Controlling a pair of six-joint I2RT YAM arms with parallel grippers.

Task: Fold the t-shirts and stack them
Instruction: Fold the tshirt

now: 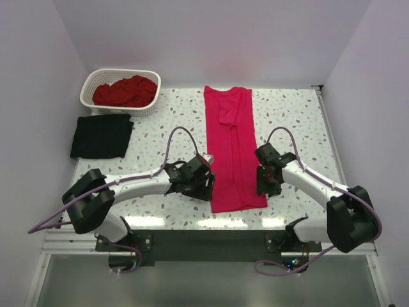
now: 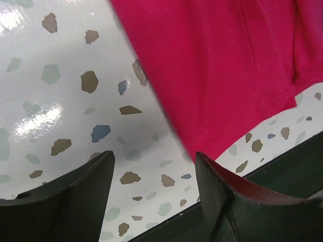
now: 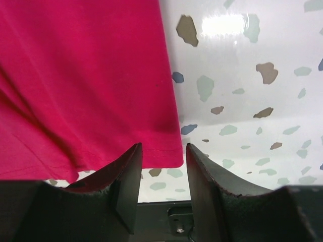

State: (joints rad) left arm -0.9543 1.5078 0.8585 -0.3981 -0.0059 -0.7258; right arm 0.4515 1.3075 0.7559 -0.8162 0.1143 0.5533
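The bright pinkish-red t-shirt (image 1: 233,147) lies mid-table, folded into a long narrow strip that runs away from me. My left gripper (image 1: 206,184) is open at the strip's near left corner. In the left wrist view (image 2: 154,157) bare table lies between the fingers, and the shirt's (image 2: 217,65) hem is at the right fingertip. My right gripper (image 1: 263,182) is open at the near right corner. In the right wrist view (image 3: 162,151) the shirt's (image 3: 81,75) corner lies between the fingers. The black t-shirt (image 1: 102,135) lies folded at the left. The darker red t-shirt (image 1: 124,91) is crumpled in the basket.
The white lattice basket (image 1: 89,83) stands at the back left, just behind the black shirt. White walls close in the table on the left, back and right. The table's dark front rail (image 3: 176,217) is just below both grippers.
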